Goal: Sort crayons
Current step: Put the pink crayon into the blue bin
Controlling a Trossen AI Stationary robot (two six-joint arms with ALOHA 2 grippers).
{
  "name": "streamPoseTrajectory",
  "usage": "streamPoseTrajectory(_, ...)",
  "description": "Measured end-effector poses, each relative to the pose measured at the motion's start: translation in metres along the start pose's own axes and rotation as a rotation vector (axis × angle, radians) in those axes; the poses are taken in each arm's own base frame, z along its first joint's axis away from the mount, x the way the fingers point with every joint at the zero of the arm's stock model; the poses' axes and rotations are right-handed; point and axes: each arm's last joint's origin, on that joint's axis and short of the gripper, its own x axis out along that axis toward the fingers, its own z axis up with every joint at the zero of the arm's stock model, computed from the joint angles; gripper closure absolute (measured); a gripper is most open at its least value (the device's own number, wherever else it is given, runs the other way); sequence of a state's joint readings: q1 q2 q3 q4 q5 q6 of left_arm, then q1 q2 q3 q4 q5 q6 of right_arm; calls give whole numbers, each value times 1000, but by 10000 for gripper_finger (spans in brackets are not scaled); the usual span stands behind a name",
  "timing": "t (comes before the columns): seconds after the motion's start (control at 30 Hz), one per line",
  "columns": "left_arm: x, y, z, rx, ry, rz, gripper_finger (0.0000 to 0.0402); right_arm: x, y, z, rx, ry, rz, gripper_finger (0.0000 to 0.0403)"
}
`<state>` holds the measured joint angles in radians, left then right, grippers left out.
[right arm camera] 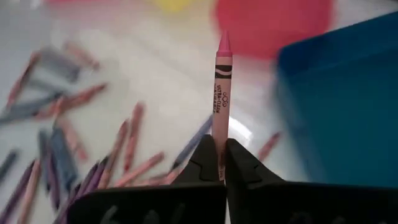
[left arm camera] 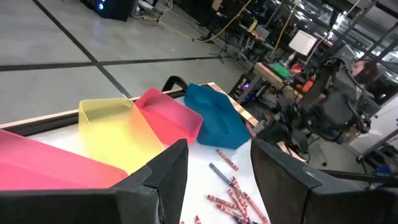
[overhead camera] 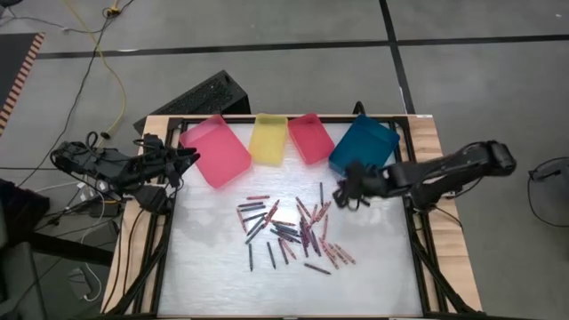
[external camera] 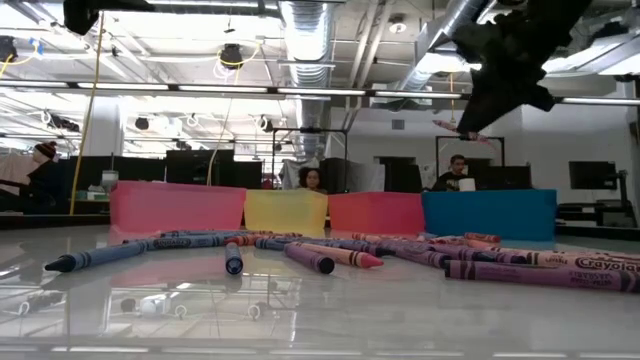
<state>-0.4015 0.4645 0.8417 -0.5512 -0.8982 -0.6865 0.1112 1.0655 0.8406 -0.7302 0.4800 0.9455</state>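
Beside the blue tray (overhead camera: 364,142), lifted above the table (overhead camera: 213,267), the right gripper (right arm camera: 219,163) pinches a pink crayon (right arm camera: 221,87) by its lower end (tip pointing away from the fingers). Most crayons (overhead camera: 289,231) lie scattered on the table, in front of the yellow and red trays. Well apart from the blue tray, past the pink tray (overhead camera: 213,149), the left gripper (left arm camera: 214,171) waits with fingers spread.

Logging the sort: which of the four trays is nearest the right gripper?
The blue tray, last in the row beside the red one. The right gripper, shut on a pink crayon, hovers just before it.
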Motion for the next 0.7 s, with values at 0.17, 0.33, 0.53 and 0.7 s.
streamPoseTrajectory(0.17, 0, 0, 0, -7, -2, 4, 237, 1, -34, 17, 88, 7, -166, 398)
streamPoseTrajectory(0.33, 0, 0, 0, -6, 0, 5, 237, 10, -59, 27, 127, 51, -329, 398)
streamPoseTrajectory(0.53, 0, 1, 0, -13, 1, 7, 237, 30, -72, 35, 96, 107, -432, 398)
streamPoseTrajectory(0.7, 0, 1, -1, -19, 7, 14, 237, 50, -78, 38, 49, 192, -487, 398)
